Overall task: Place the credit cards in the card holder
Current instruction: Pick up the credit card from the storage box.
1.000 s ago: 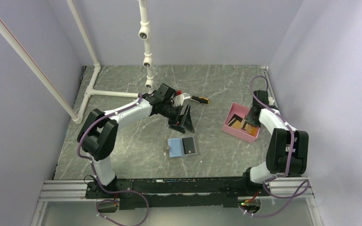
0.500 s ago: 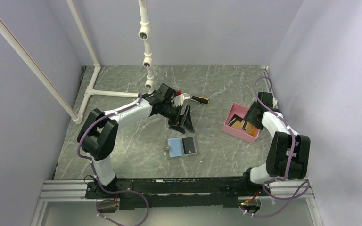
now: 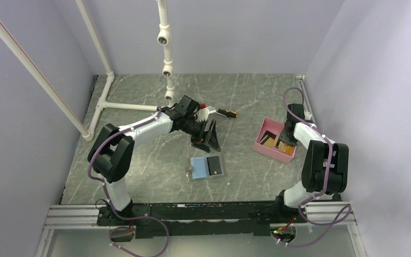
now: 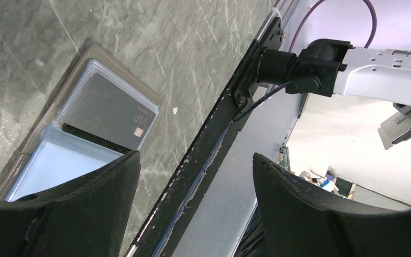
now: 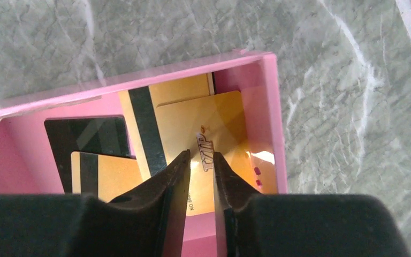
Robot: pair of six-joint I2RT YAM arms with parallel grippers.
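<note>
Right claw [image 5: 199, 155] tips nearly shut, thin slit over the gold VIP card [image 5: 222, 120] in the pink tray [image 5: 139, 80], right side of top view; can't tell if it's pinched. Risk: the thin flat card slips out, or drags the striped card [image 5: 139, 128] beneath it. Left claw [image 4: 195, 158] wide open, empty, above the wallet [image 4: 59, 160], lower middle of top view, w/ a dark card [image 4: 109, 110] in its pocket

The left arm [image 3: 150, 124] reaches from its base at the near left out over the middle of the counter, elbow bent, forearm stretched to the right. Its left hand [image 4: 195, 158] tilts down and toward the near side, its two fingers [image 4: 85, 203] spread wide apart. The right arm [image 3: 313, 136] folds sharply upward at the near right, forearm angled to the far side, wrist turned down. The right hand [image 5: 199, 156] points down at a slant, fingers [image 5: 160, 198] drawn almost together with a narrow slit between; whether they pinch anything cannot be told.
</note>
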